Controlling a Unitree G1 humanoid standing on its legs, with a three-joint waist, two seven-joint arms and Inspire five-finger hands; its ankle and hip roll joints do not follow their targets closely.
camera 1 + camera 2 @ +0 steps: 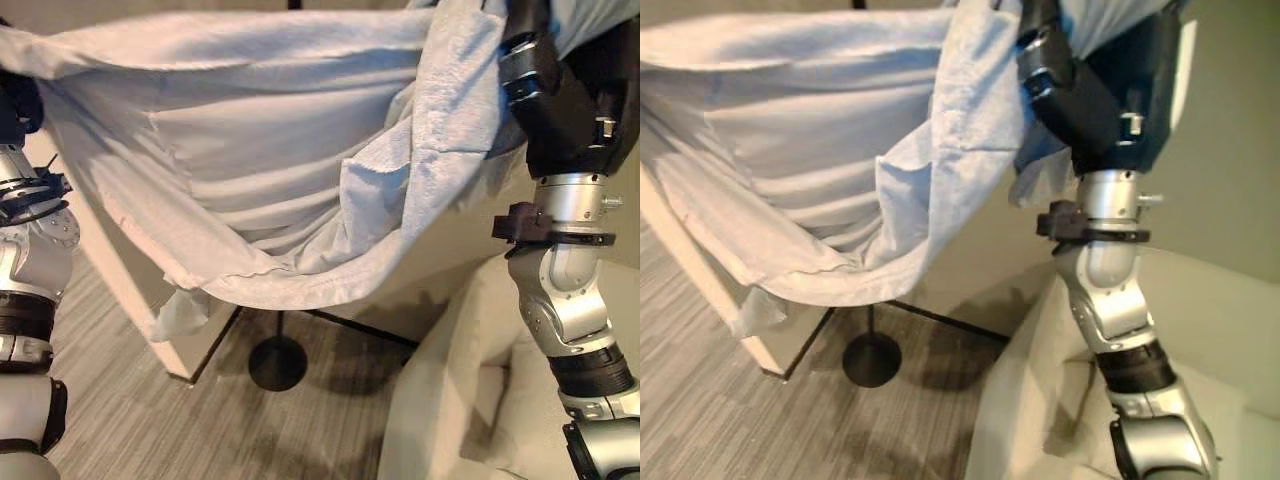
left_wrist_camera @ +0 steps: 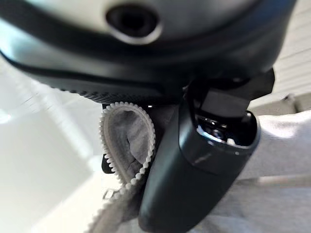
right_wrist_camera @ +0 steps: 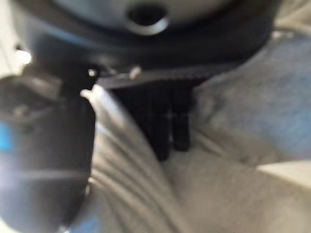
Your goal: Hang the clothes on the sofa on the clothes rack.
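Garment [image 1: 260,150] stretched btwn left hand [image 2: 194,184], right hand [image 3: 160,121]; hem sags.

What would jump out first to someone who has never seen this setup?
A big pale garment stretched out in the air like a hammock, held up between the left hand and the right hand. The left wrist view shows the garment's white zipper edge pinched beside the left thumb. Below the cloth, a round black stand base sits on the grey floor, with a cream sofa at the lower right.
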